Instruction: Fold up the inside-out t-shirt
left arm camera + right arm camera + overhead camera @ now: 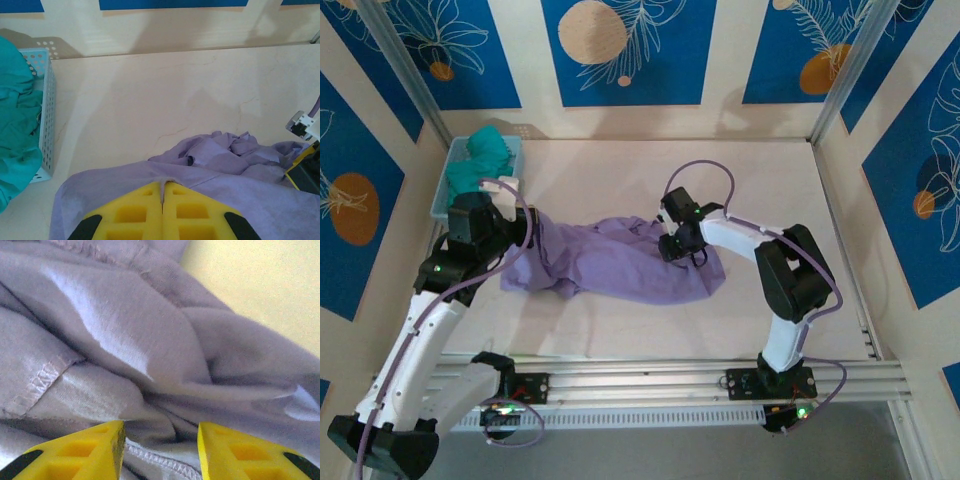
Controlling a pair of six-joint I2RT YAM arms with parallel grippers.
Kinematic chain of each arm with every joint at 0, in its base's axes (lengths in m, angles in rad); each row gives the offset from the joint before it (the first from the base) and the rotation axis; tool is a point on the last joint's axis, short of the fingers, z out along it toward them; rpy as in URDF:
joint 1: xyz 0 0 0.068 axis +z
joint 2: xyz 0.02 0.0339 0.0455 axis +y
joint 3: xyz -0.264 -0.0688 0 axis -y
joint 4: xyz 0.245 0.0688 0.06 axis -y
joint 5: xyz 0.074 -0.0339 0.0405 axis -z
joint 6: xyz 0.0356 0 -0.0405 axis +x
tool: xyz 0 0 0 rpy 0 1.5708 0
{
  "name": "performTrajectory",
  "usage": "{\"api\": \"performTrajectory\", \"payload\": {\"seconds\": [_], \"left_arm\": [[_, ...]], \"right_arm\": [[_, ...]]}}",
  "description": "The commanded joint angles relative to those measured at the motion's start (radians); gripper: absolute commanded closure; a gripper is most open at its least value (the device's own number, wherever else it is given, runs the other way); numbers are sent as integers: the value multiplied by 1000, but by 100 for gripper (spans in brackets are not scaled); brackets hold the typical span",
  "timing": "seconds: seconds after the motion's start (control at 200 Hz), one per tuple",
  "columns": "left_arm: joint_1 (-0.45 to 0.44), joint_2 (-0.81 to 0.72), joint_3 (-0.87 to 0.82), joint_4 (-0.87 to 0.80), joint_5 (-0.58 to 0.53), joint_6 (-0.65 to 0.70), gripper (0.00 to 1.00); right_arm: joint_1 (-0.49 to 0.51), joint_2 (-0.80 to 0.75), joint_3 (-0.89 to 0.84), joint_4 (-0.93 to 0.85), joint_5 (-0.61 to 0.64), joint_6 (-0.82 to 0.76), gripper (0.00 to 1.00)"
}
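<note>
Your left gripper (162,186): fingers pressed together, thin edge of shirt (225,192) pinched at tips. Your right gripper (161,432): fingers partly apart, down on shirt, fold bunched between them, not clamped. Shirt lies crumpled on table (150,100), ahead of left fingers, under right fingers.

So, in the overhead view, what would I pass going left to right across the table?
First the light blue basket holding a teal garment, then the lavender t-shirt, then the right arm's black elbow.
</note>
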State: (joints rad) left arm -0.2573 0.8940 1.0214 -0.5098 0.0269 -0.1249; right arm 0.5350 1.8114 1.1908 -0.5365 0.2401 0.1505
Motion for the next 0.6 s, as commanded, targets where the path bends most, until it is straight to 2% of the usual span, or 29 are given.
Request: {"api": "performTrajectory", "payload": {"seconds": [0.0,0.215,0.26,0.35,0.415,0.505,0.595], "left_arm": [[16,0,-9,27,27,-10,100],[26,7,-9,28,48,-14,100],[26,7,-9,28,48,-14,100],[27,8,-8,25,43,-13,100],[30,9,-2,18,27,-13,100],[46,6,22,-4,-4,-12,100],[83,2,58,-26,-9,-13,100]], "right_arm": [[-2,23,20,7,-48,-28,55],[5,78,75,35,-183,-31,54],[5,92,88,31,-194,-29,60],[-4,89,98,16,-166,-21,83],[-28,44,79,15,-170,-6,92],[-84,-67,19,24,-259,35,98],[-172,-199,-70,65,-418,100,100]]}}
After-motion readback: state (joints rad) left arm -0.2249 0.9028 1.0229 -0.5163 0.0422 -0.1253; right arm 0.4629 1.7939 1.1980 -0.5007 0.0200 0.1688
